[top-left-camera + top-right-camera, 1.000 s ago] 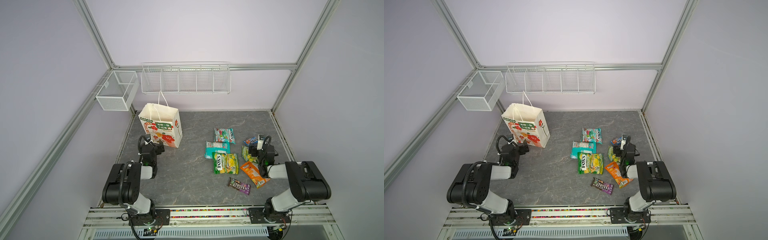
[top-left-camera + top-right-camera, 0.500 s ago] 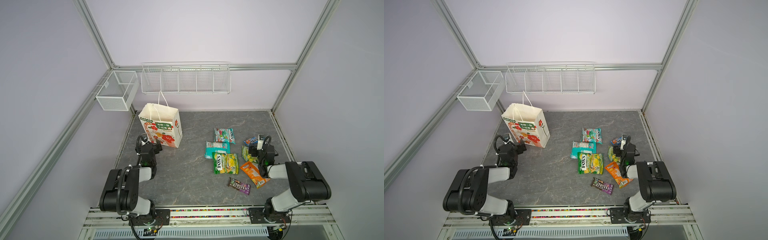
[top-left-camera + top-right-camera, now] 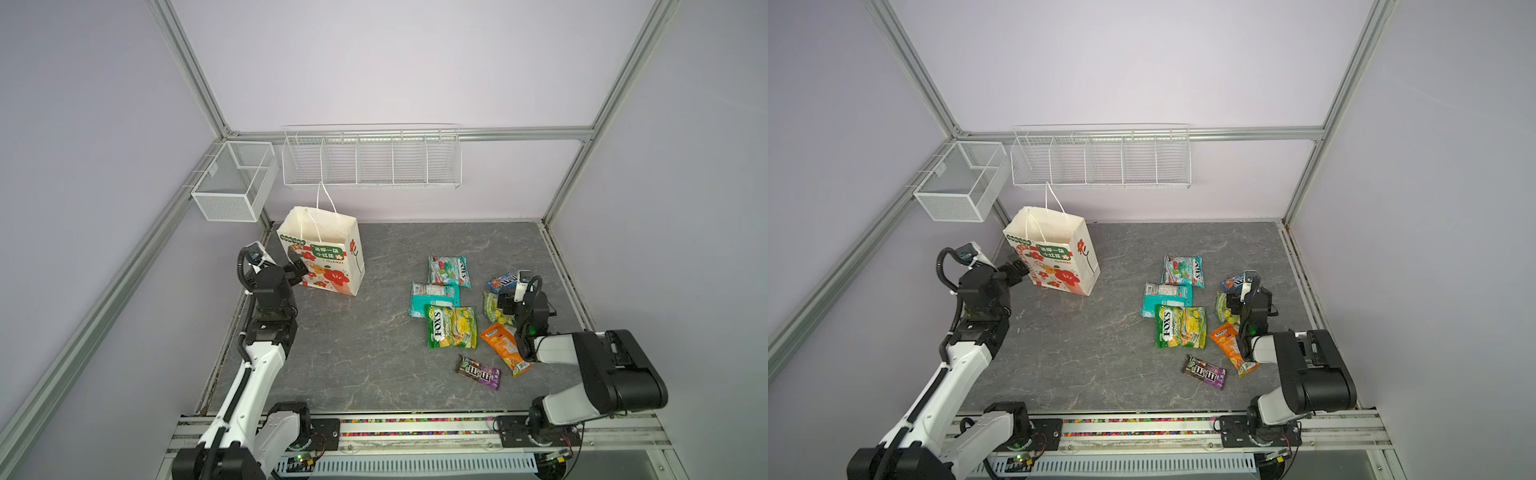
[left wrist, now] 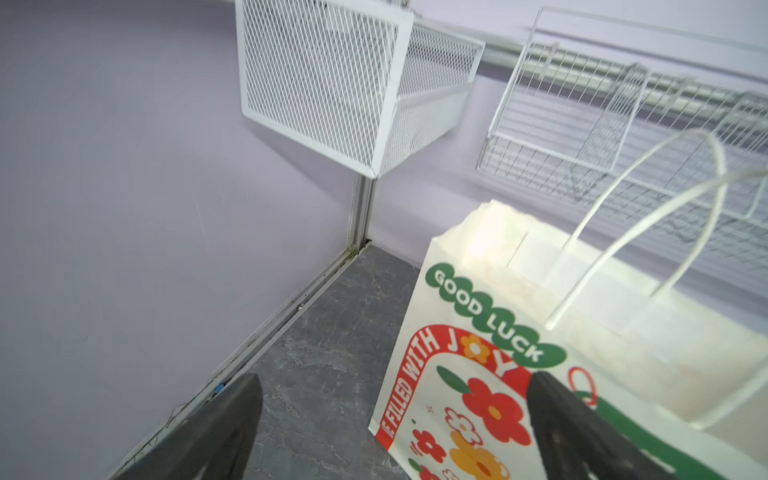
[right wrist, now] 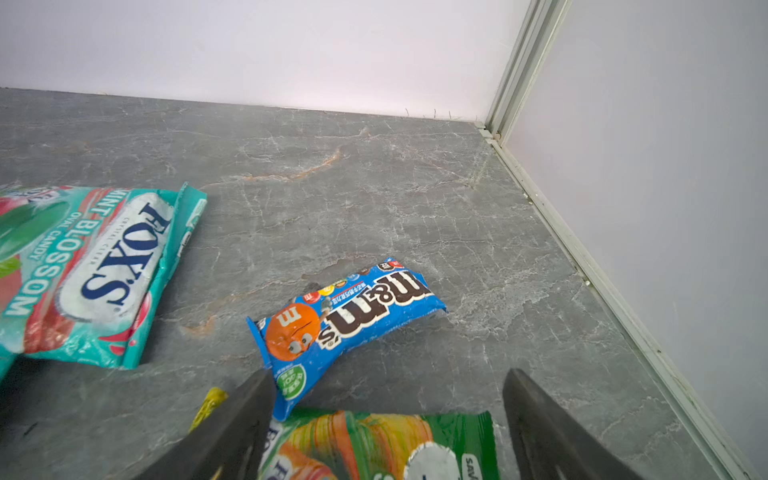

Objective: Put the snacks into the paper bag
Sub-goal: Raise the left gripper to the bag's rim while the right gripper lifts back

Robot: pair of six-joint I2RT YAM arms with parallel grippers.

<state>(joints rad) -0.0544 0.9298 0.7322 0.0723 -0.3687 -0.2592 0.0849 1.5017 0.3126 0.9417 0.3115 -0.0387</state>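
The paper bag (image 3: 320, 257) (image 3: 1054, 257) stands upright and open-topped at the back left, cream with red flowers and a green label. My left gripper (image 3: 297, 266) (image 3: 1017, 268) (image 4: 392, 380) is open at the bag's (image 4: 478, 374) near left corner, holding nothing. The snacks lie flat at the right: two teal packets (image 3: 449, 271) (image 3: 434, 299), a green-yellow FOX'S (image 3: 451, 326), an orange one (image 3: 503, 347), dark M&M's (image 3: 478, 372) and blue M&M's (image 3: 502, 282) (image 5: 349, 311). My right gripper (image 3: 513, 289) (image 3: 1241, 288) (image 5: 388, 376) hovers open over a small green-yellow packet (image 5: 374, 449), just short of the blue M&M's.
A white mesh basket (image 3: 232, 187) hangs on the left wall above the bag. A long wire rack (image 3: 370, 160) hangs on the back wall. An aluminium rail (image 5: 582, 257) and the wall run close beside the right gripper. The grey stone table (image 3: 353, 345) lies between the arms.
My left arm has stretched forward and brought its open gripper up to the bag's near left corner. The right arm and the packets have stayed put.
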